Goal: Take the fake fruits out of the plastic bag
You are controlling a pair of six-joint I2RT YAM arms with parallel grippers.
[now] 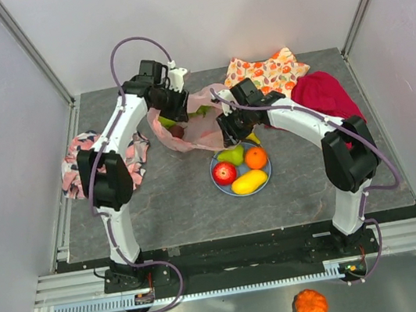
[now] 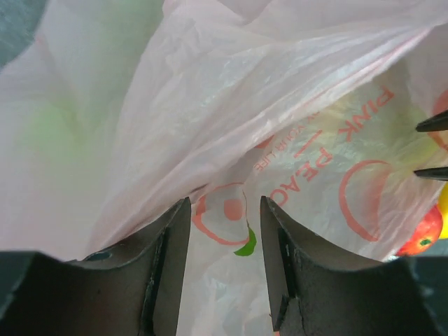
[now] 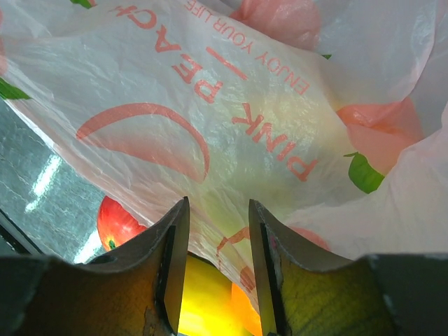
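Observation:
The pink plastic bag [image 1: 192,131] lies crumpled behind the blue plate [image 1: 215,179]. Through its mouth show a green fruit [image 1: 166,121] and a dark purple fruit [image 1: 177,131]. On the plate lie a green pear [image 1: 231,154], an orange [image 1: 255,157], a red apple [image 1: 224,172] and a yellow fruit [image 1: 248,182]. My left gripper [image 1: 177,113] hangs over the bag's left side. Its jaws [image 2: 224,203] stand apart with only bag film [image 2: 231,112] beyond them. My right gripper [image 1: 230,133] is at the bag's right edge by the plate, open [image 3: 217,204], the film's edge [image 3: 231,133] running between its fingers above the yellow fruit [image 3: 203,294].
A fruit-print orange cloth [image 1: 266,71] and a red cloth [image 1: 326,94] lie at the back right. A pink-and-black cloth [image 1: 81,164] sits at the left edge. A small orange pumpkin [image 1: 310,305] rests on the front ledge below the table.

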